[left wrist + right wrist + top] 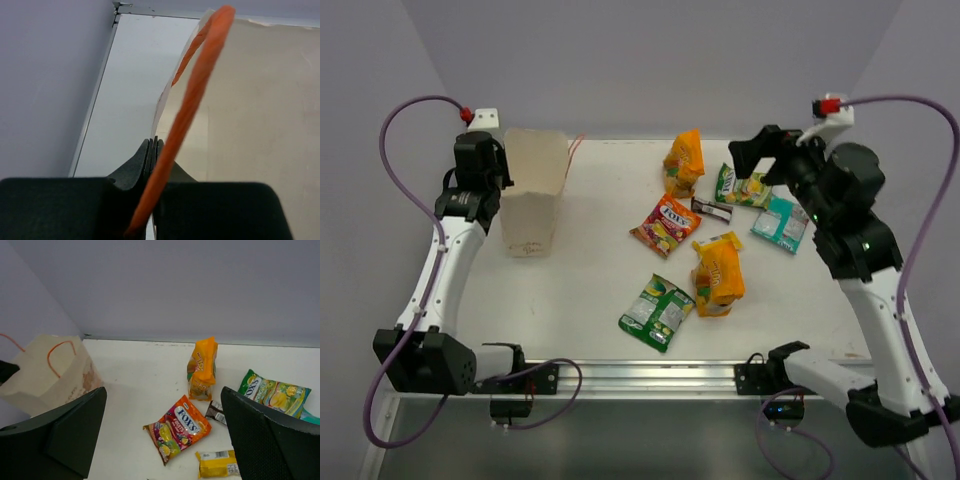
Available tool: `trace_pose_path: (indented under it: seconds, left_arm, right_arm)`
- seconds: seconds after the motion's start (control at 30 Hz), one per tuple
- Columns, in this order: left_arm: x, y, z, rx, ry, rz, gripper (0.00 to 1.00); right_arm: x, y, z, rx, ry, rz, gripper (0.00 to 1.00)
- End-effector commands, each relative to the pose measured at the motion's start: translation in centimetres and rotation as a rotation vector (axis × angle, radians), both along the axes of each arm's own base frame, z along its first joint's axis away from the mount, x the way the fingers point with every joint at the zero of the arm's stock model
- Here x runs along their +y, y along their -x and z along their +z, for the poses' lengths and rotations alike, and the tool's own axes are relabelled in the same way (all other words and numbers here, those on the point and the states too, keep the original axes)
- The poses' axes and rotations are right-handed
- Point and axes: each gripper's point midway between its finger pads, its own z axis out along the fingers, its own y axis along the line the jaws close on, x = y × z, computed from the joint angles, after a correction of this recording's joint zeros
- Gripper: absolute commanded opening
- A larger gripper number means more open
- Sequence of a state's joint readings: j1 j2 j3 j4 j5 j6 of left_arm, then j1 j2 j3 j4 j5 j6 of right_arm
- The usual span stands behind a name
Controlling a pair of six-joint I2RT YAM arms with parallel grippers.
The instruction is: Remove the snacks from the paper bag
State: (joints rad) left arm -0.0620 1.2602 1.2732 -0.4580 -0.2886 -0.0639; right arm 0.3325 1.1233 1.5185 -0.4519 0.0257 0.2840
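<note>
The paper bag [532, 195] stands upright at the upper left of the top view, its inside impossible to make out. In the left wrist view a blurred orange string handle [192, 100] crosses the frame in front of the left gripper [152, 146], which is clenched on the bag's thin top edge. The right gripper [163, 395] hangs spread wide, holding nothing, at the upper right above the snacks [665, 222] scattered on the white table [590, 290]. The finger [270, 440] at the lower right of its wrist view hides most of the teal packet [780, 222].
</note>
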Motion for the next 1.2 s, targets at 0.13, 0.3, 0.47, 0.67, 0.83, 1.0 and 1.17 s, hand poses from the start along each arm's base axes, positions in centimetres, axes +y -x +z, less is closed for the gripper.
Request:
trace_pose_path:
  seconds: [0.13,0.3,0.47,0.67,0.83,1.0,1.17]
  left_arm:
    - [2.5,-4.0,0.8,-0.086,0.011,-0.001,0.00]
    - [3.6,-4.8,0.6,-0.070,0.015,0.010,0.17]
    - [3.8,-4.6,2.0,-0.092,0.027,0.017,0.59]
    - [3.3,-3.6,3.4,-0.099,0.066,0.008,0.90]
    - [2.2,-0.3,7.8,-0.149,0.117,-0.010,1.00]
    - [1.1,5.0,12.2,-0.234,0.125,-0.046,1.00]
    - [-0.9,11.9,17.2,-0.431,0.147,-0.122,1.00]
  right_arm:
    - [1.6,4.8,-4.1,0.044,-0.110,0.145,0.99]
    - [1.6,5.8,-6.5,0.103,-0.079,0.166,0.99]
    - [1.4,6.5,-6.5,0.084,-0.076,0.173,0.99]
    - [1.1,7.3,-5.7,0.075,-0.070,0.171,0.99]
    - [-0.6,9.0,-2.4,-0.005,-0.051,0.128,0.99]
    - [-4.0,12.6,2.0,-0.145,-0.027,0.027,0.99]
    - [-7.8,16.9,5.2,-0.312,-0.008,-0.089,0.99]
